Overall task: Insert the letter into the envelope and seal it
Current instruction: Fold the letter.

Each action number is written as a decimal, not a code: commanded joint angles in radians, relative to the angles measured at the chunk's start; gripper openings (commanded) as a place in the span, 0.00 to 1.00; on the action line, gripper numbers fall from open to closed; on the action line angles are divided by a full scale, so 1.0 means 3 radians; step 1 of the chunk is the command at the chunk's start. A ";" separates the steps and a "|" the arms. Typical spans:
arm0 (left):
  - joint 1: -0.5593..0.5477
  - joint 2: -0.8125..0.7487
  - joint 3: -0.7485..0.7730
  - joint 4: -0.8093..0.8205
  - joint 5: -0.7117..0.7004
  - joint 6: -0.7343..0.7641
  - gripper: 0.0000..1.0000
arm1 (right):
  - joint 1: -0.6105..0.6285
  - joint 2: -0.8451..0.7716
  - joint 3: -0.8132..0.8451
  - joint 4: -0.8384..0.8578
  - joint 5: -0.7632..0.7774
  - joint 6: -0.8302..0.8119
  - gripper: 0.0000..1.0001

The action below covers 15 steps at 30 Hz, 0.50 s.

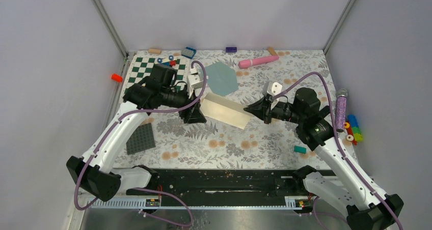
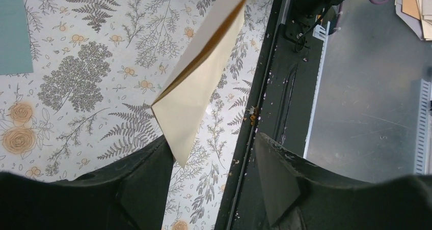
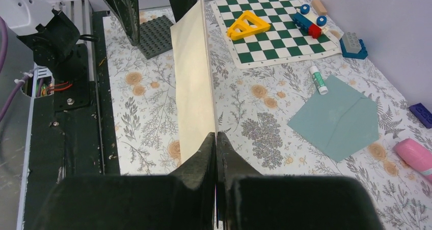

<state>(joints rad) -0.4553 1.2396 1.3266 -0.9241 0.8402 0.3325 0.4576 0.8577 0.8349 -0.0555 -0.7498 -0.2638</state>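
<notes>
Both arms rise from their bases at the near edge and bend inward, so the two hands face each other over the middle of the surface (image 1: 168, 153). A dark studded plate (image 1: 140, 138) lies flat beside the left forearm.

The letter (image 1: 224, 113) hangs in the air between the hands, folded along one edge into a long, narrow shape (its two leaves gape a little in the left wrist view). The right hand (image 3: 216, 143) has its fingers pressed together on the letter's right end, so the sheet stands on edge and runs straight away from the fingertips. The left hand (image 2: 213, 141) is tipped downward with its fingers spread. The letter's pointed corner reaches into the gap and sits just beside one finger (image 2: 147, 179); the other finger stands well apart from it. Whether the corner touches that near finger I cannot tell.

Beyond the letter, the envelope (image 1: 220, 77) lies flat on the surface, flap unfolded, clear of both hands; the letter is outside it. A glue stick (image 3: 318, 80) lies just beside the envelope, on its left. Farther back at the left is a chequered board (image 1: 147, 69) with a yellow triangular piece (image 3: 248, 25) on it.
</notes>
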 commanded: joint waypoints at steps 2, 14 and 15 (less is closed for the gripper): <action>0.0041 -0.0005 -0.0002 0.0168 0.0278 -0.0065 0.55 | -0.0021 -0.0019 -0.0035 0.0316 -0.0017 0.0177 0.00; 0.0158 -0.0052 -0.0125 0.0468 0.0368 -0.0334 0.00 | -0.0037 -0.0005 -0.0082 0.0416 -0.0143 0.0257 0.00; 0.0166 -0.0070 -0.0141 0.0496 0.0332 -0.0353 0.00 | -0.0035 -0.0005 -0.0083 0.0407 -0.0233 0.0259 0.04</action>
<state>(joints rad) -0.4194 1.2396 1.3003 -0.8536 0.9100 0.2581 0.4549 0.8612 0.8131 0.0208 -0.7544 -0.2035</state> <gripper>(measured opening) 0.006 0.017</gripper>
